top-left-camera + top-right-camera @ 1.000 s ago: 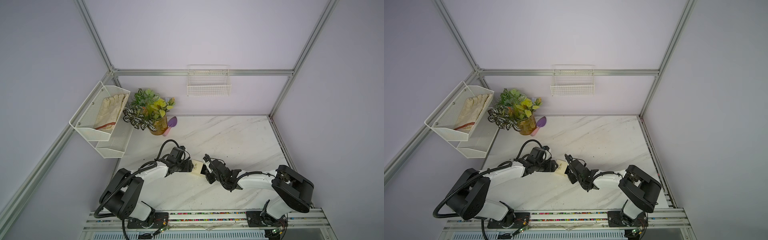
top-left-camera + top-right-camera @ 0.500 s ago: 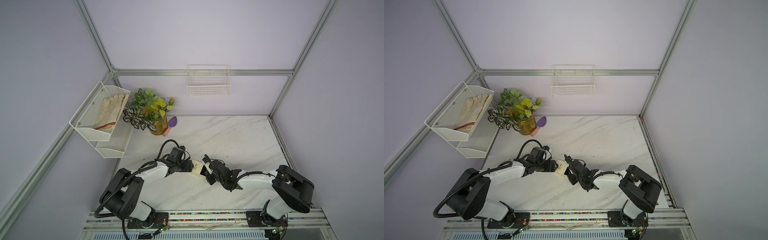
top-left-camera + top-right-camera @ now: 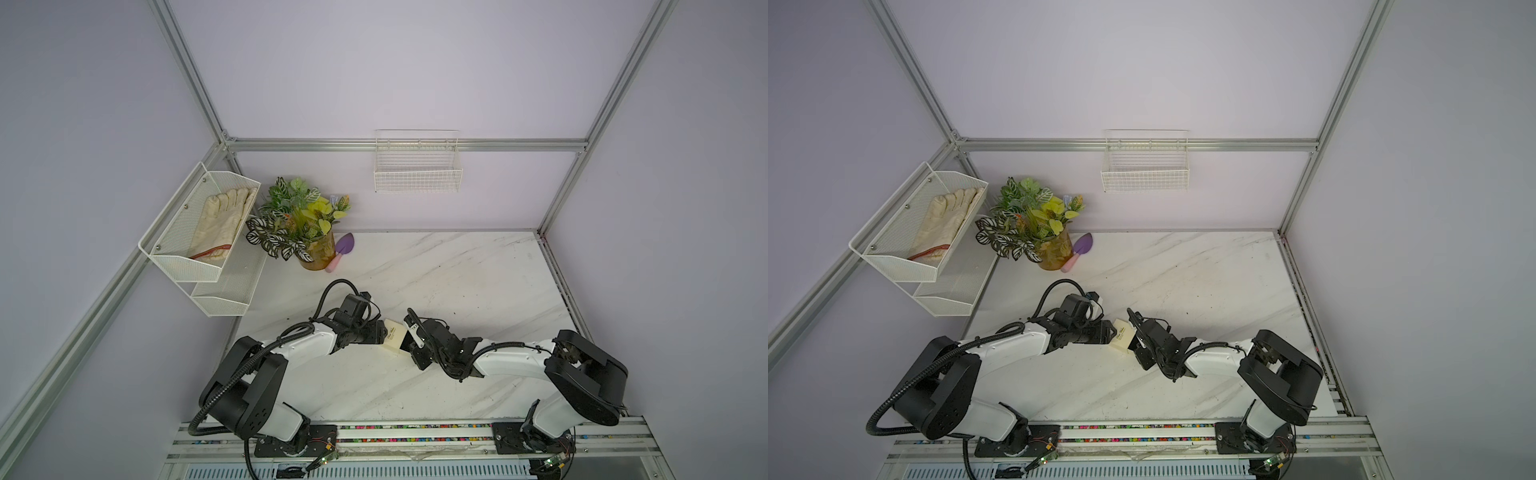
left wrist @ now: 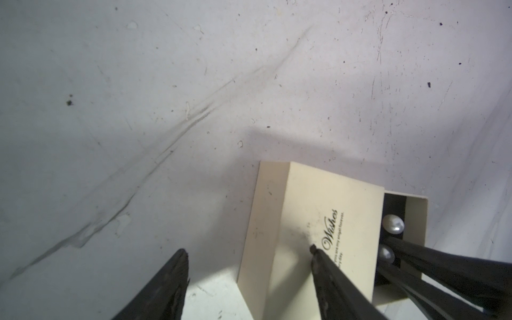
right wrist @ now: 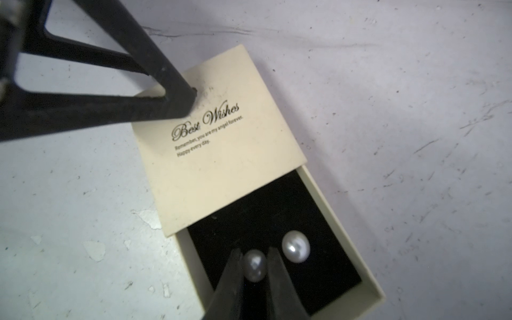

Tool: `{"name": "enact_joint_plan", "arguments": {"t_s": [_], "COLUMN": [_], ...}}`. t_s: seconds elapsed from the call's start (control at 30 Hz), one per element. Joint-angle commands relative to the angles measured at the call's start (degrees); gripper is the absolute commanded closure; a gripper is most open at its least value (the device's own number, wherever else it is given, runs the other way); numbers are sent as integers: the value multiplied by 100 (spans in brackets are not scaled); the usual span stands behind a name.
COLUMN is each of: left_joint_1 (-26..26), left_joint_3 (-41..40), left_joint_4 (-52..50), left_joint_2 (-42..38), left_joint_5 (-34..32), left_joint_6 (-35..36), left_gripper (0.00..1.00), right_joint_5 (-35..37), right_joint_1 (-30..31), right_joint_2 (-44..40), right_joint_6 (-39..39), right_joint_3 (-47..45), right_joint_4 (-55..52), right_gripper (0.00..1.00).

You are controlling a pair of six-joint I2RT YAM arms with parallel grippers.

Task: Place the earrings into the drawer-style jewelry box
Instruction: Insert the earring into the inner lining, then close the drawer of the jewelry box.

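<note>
Second pearl going into the open drawer.
The right pincer (image 5: 254,251) stands narrow over the black-lined tray (image 5: 266,205) of the jewelry box (image 5: 219,155), one earring (image 5: 255,265) between its tips; gripped or merely flanked, I can't tell. The other earring (image 5: 296,246) lies just beside the tips, in the tray. The left pincer (image 4: 247,249), spread wide, rests one finger on the box top. Next, I'd guess: release, lift clear, slide the drawer shut.
</note>
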Motion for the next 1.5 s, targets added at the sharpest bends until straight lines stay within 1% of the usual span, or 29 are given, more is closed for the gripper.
{"name": "enact_joint_plan", "arguments": {"t_s": [0.0,0.07,0.13,0.37,0.8,0.9,1.03,1.1,1.23,1.3,1.4,1.47], "left_joint_1": [-14,-15,-19,-20,-17,-14,-22,-21,-21,-21,-21,-21], "left_joint_3": [114,115,99,97,96,97,115,123,141,145,176,193], "left_joint_4": [1,0,4,11,4,3,5,2,4,4,-17,-23], "left_joint_2": [117,108,108,112,125,129,117,108,59,4,-76,-141], "left_joint_5": [-20,-20,-38,-38,-30,-29,-11,-5,45,82,125,142], "left_joint_6": [100,104,113,104,105,96,96,96,87,79,71,48], "left_gripper": [31,30,31,31,31,31,31,31,31,31,31,31], "right_joint_5": [58,50,33,32,14,23,473,663,1058,1261,1284,1240], "right_joint_1": [35,34,39,36,33,37,34,39,30,27,16,1], "right_joint_2": [-12,-1,7,-68,-715,-884,-1197,-1428,-1542,-1535,-1486,-1478], "right_joint_6": [-31,-17,-9,20,165,313,906,1269,2321,2870,3705,4086], "right_joint_3": [53,60,62,108,53,11,-43,-53,13,100,226,271], "right_joint_4": [-207,-177,-162,-149,-224,-185,-257,-388,-1048,-1487,-2050,-2314], "right_gripper": [76,71,69,69,67,67,74,74,79,84,89,92]}}
